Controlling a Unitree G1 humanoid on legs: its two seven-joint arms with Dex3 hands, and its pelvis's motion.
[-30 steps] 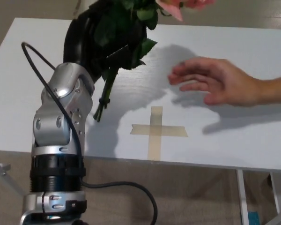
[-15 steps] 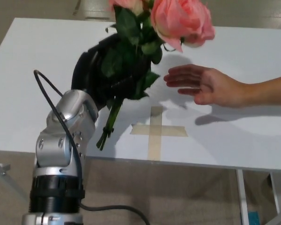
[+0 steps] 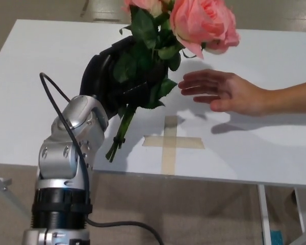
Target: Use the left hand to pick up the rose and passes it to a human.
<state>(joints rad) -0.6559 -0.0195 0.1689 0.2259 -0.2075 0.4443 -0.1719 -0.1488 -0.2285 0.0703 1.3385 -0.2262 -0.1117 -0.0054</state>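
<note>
In the head view we see our left hand raised above the white table, its black fingers wrapped around the leafy stems of the rose. The pink bloom stands up and to the right of the hand, tilted toward a person's hand. That hand reaches in from the right, palm up with fingers spread, just beside the bloom and a little below it, not touching it. The stem ends hang below our hand, over the table. A tape cross lies below and right of our hand.
</note>
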